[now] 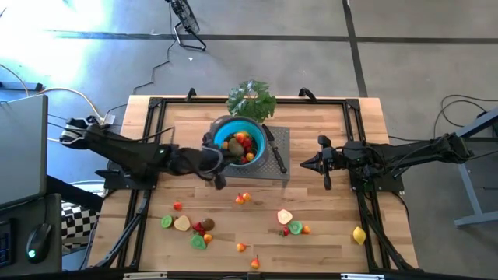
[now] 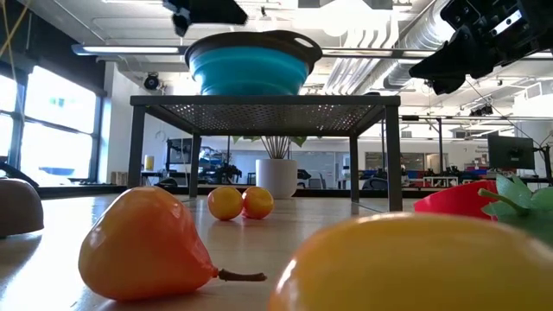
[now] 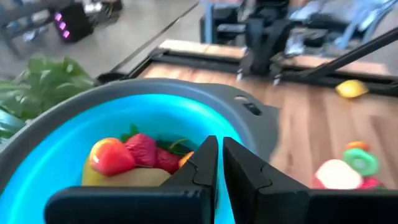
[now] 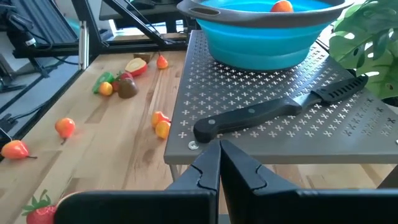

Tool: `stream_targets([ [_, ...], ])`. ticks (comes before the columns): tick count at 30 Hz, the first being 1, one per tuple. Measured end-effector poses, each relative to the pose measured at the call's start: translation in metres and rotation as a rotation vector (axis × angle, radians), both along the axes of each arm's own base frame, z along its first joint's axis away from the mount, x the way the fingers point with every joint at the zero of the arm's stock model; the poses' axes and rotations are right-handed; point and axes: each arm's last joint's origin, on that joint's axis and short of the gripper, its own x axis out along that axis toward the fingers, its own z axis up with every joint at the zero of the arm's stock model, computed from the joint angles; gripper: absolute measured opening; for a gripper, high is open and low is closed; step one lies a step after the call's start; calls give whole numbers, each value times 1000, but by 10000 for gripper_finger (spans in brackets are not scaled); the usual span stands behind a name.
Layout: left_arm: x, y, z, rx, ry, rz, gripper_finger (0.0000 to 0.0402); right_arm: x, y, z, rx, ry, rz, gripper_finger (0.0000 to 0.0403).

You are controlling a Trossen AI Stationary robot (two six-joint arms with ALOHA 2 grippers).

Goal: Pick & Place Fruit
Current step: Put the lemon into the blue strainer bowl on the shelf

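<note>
The blue bowl (image 3: 56,168) sits right under my left gripper (image 3: 219,163), fruit (image 3: 127,157) piled inside just beyond my closed, empty fingertips. My right gripper (image 4: 219,163), pinched shut on nothing, faces the knife (image 4: 273,112); loose fruit (image 4: 160,124) lies beside.

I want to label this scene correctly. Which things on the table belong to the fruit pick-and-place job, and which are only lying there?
Belongs to the job:
- loose fruit on the table
- fruit already in the bowl
- blue bowl
- lemon
- left claw, shut over the bowl

Just lying about:
- knife
- leafy green bunch
- metal stand
</note>
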Motion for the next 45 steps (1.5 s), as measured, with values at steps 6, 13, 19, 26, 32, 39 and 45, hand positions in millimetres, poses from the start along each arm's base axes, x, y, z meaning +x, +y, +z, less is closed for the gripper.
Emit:
stream_targets([
  [6,-29,-13,-13,56,-91,-104,22,0,0,1,1,-6,1,3],
  [13,-61,-19,-23,100,-126,-189,22,1,0,2,2,-18,0,3],
  [19,-84,-15,-37,143,-132,-226,22,1,0,3,3,-35,0,3],
  [26,-101,-8,-53,147,-170,-252,22,2,0,6,5,-59,1,3],
  [32,-110,-5,-60,210,-189,-310,22,2,0,7,13,-71,-2,3],
  [39,-127,2,-67,254,-210,-331,22,2,-1,10,113,-104,-68,3],
  [45,-140,8,-65,212,-221,-331,22,3,-3,18,163,-194,-128,3],
])
